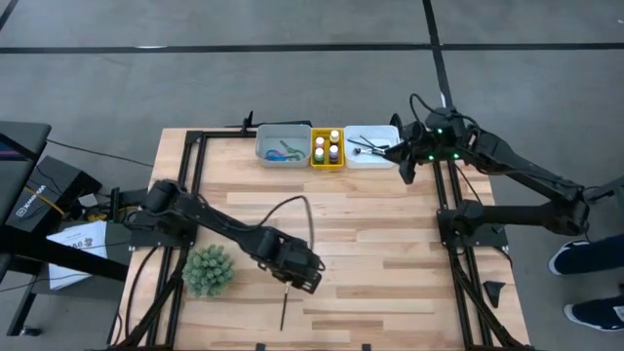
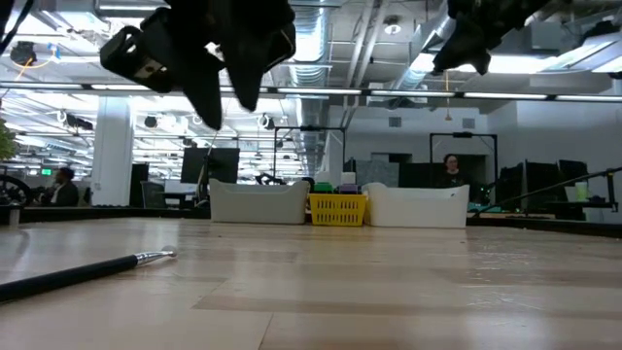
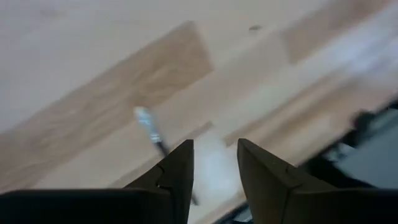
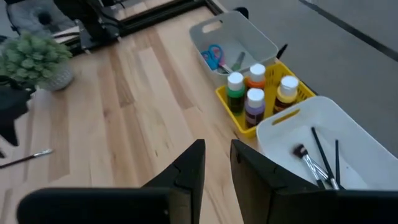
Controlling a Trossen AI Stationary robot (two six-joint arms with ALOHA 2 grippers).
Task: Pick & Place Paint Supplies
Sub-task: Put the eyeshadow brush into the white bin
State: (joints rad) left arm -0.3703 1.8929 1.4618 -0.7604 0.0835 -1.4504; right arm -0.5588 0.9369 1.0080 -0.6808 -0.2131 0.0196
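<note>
One brush (image 1: 284,308) lies flat on the table (image 1: 370,234) just under the left gripper (image 1: 297,278), fingers slightly parted, empty; its bristle tip points beneath them, handle partly hidden.

Even overhead light; left wrist view blurred, maybe motion; shadows soft.

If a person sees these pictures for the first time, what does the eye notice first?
First, the row of three trays at the table's far edge, with the yellow tray of paint bottles in the middle. Next, the left hand, open, hanging just above a lone brush lying on the wood near the front edge, beside the spiky green plant ball. The right hand hangs open by the white tray.
</note>
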